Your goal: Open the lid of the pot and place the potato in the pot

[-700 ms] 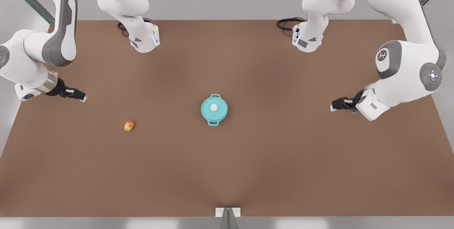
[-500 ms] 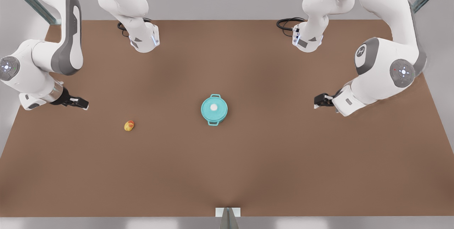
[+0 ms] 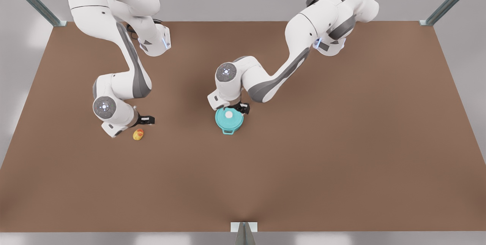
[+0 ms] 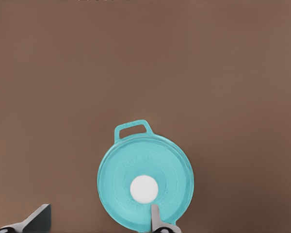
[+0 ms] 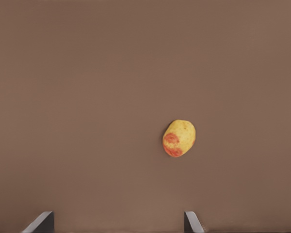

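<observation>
Front view, going from its left: the right end effector (image 3: 146, 119) is hovering just beside the potato (image 3: 138, 134), which is lying bare on the table (image 3: 341, 161), well apart from the pot (image 3: 229, 123). In the right wrist view its fingers (image 5: 191, 222) are standing spread, with the potato (image 5: 179, 138) lying ahead of them and off to one side, not yet between them. The potato is looking small, light, firm and rounded, so it is probably best pinched across its narrow middle. Further right, the left end effector (image 3: 240, 108) is hanging over the pot, also spread, one fingertip (image 4: 154, 217) reaching close to the knob (image 4: 144, 188) of the pot lid (image 4: 165, 165). The lid is still sitting closed; it is looking rigid, and the knob is the natural hold.
</observation>
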